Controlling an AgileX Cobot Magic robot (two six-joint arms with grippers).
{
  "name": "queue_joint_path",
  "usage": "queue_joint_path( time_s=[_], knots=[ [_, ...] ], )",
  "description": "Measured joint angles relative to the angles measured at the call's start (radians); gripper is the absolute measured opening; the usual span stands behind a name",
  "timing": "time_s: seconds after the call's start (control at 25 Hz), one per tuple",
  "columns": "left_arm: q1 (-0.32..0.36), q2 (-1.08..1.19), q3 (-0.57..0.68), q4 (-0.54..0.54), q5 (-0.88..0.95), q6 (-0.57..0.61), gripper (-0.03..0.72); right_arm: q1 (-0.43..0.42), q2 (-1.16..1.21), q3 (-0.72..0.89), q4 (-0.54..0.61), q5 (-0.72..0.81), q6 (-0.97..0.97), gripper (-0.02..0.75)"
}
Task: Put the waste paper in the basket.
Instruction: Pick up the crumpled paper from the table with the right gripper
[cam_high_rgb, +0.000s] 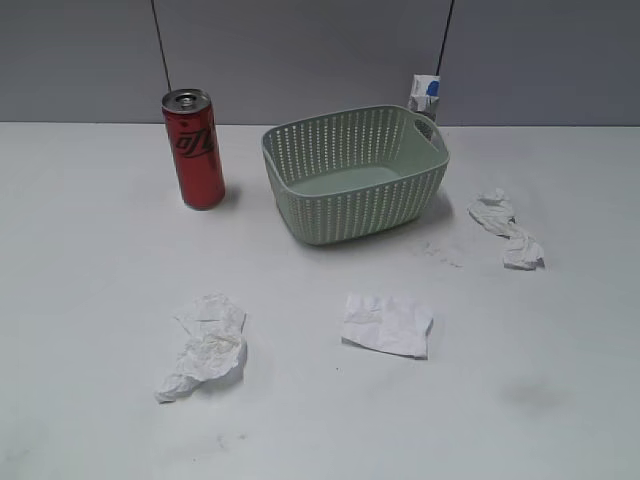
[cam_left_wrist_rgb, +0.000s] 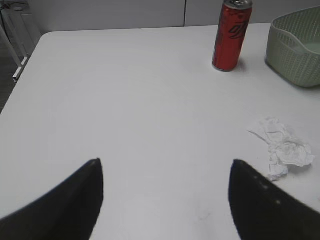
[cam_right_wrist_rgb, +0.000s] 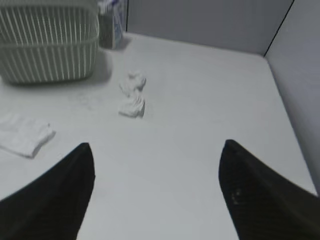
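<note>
Three crumpled white waste papers lie on the white table: one front left (cam_high_rgb: 205, 345), one front middle (cam_high_rgb: 388, 324), one at the right (cam_high_rgb: 508, 229). The sage-green perforated basket (cam_high_rgb: 300, 190) stands at the back middle and looks empty. No gripper shows in the exterior view. In the left wrist view my left gripper (cam_left_wrist_rgb: 166, 162) is open and empty, with the left paper (cam_left_wrist_rgb: 282, 148) off to its right and the basket (cam_left_wrist_rgb: 290, 47) far right. In the right wrist view my right gripper (cam_right_wrist_rgb: 156, 145) is open and empty; the right paper (cam_right_wrist_rgb: 132, 97), the middle paper (cam_right_wrist_rgb: 22, 134) and the basket (cam_right_wrist_rgb: 50, 50) lie ahead.
A red drink can (cam_high_rgb: 195, 148) stands left of the basket, also in the left wrist view (cam_left_wrist_rgb: 231, 35). A small white-and-blue carton (cam_high_rgb: 424, 93) stands behind the basket's right end, also in the right wrist view (cam_right_wrist_rgb: 111, 22). A grey wall runs behind the table.
</note>
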Motion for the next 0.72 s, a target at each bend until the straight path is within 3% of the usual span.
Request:
queue_joint_path(
  time_s=[0.4, 0.72],
  knots=[
    [0.0, 0.0, 0.0, 0.0, 0.0, 0.0, 0.591, 0.0, 0.327, -0.033, 0.005, -0.366, -0.017, 0.587],
    [0.0, 0.0, 0.0, 0.0, 0.0, 0.0, 0.591, 0.0, 0.816, -0.228, 0.056, -0.416, -0.018, 0.587]
  ],
)
